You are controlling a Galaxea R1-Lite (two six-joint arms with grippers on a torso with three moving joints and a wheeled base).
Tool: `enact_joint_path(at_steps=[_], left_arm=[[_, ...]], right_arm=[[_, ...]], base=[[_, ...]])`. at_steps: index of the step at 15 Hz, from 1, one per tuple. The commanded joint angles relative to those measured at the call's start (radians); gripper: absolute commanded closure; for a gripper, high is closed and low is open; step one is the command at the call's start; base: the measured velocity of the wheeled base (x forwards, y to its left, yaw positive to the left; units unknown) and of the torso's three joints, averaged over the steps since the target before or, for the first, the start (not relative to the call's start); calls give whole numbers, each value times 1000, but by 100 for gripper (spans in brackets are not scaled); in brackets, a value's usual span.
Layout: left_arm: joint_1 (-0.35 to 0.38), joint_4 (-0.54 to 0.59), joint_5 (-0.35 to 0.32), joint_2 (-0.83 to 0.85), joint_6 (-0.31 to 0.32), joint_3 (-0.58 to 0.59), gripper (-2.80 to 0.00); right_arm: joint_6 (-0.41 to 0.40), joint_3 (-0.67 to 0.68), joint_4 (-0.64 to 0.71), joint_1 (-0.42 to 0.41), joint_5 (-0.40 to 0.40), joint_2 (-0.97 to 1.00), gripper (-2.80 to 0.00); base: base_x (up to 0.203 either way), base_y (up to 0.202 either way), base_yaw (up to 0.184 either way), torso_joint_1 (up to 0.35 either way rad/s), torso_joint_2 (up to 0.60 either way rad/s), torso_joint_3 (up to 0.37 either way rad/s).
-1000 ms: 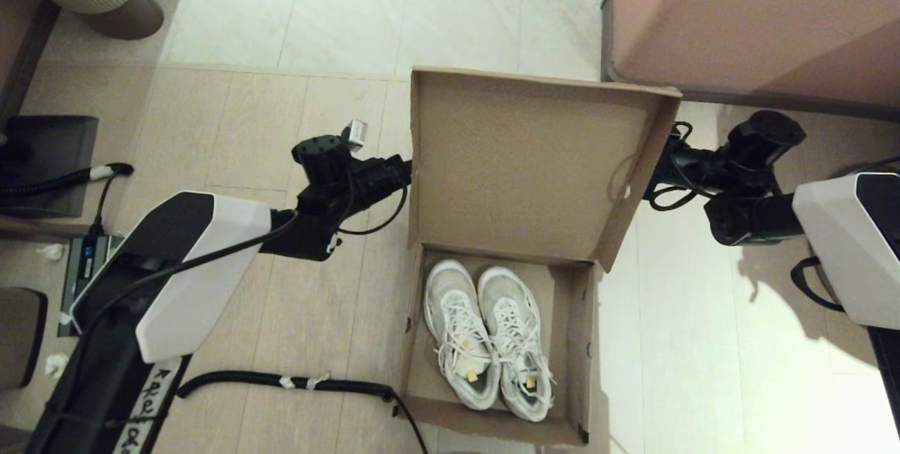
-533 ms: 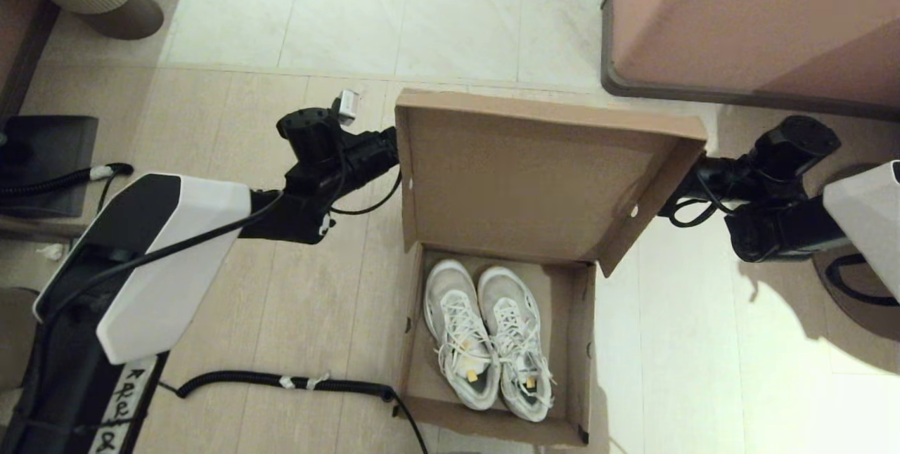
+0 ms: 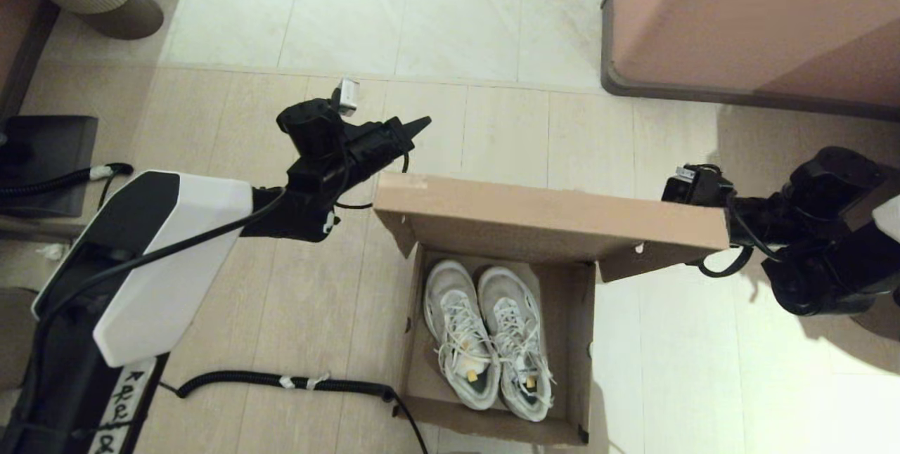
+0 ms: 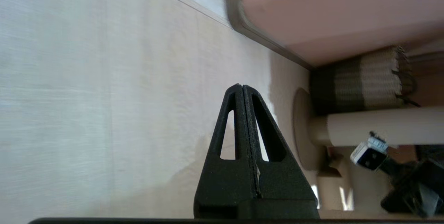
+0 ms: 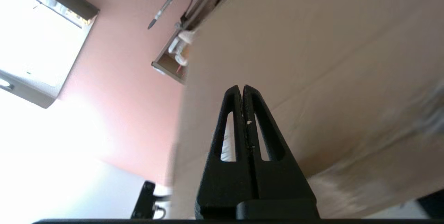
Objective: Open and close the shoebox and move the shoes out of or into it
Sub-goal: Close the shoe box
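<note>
Here the shoebox [image 3: 492,377] is sitting on the floor [image 3: 450,32], its long axis running away from the robot, and everything else is best placed against it. The large pinkish-brown furniture block [image 3: 759,18] is standing beyond the box and off its right side, well apart. The lid [image 3: 555,218] is hinged at the box's far end and is standing nearly upright, leaving the whole opening uncovered. Inside, the white sneakers [image 3: 489,338] are resting side by side, toes pointing to the far end, together narrower than the box.

The relation that matters is which arm is at the lid. The right tool [image 3: 692,187] is sitting at the lid's right end, just behind its far face; in the right wrist view its fingers [image 5: 239,113] are pressed together with nothing between them, and cardboard is filling the view right beside them. Whether they are touching it I cannot tell. The left tool [image 3: 415,125] is hovering beyond the lid's left corner, apart from it, its fingers [image 4: 241,113] likewise pressed together on nothing, pointing over bare floor.

So, in my judgement, the right arm is the nearer one for bringing the lid toward the robot and down over the sneakers; the left is nearer only to the lid's left corner.
</note>
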Motion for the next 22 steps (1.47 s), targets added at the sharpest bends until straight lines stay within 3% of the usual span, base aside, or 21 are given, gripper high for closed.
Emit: enact_joint_path(at_steps=[1,5,9,12,15,16,19,21,22], left_arm=[[-37,-7,-3,-5,-4,1,0],[-118,-42,4,-16,-2,55,0],[-167,-154,6,-106,2,310,0],[-193,-244,4,-203,12,530,0],[-206,-286,6,-281,39,654,0],[-206,-289,13,-304,41,678,0],[-207,-297,86,-335,55,701,0],[-207,-291,151,-335,119,708,0],[-204,-287,174,-332,170,737,0]], right_arm=[[2,91,-9,1,18,-69,0],[-55,227,-9,2,21,-102,0],[-142,281,-9,6,-16,-102,0],[-142,206,-9,8,-86,-79,0],[-138,37,-9,7,-146,-40,0],[-139,-21,-4,8,-225,-25,0],[-192,-107,81,23,-656,18,0],[-385,-156,253,43,-887,42,0],[-517,-172,353,49,-948,45,0]], base=[[0,0,0,0,0,0],[0,0,0,0,0,0],[0,0,0,0,0,0],[0,0,0,0,0,0],[0,0,0,0,0,0],[0,0,0,0,0,0],[0,0,0,0,0,0],[0,0,0,0,0,0],[0,0,0,0,0,0]])
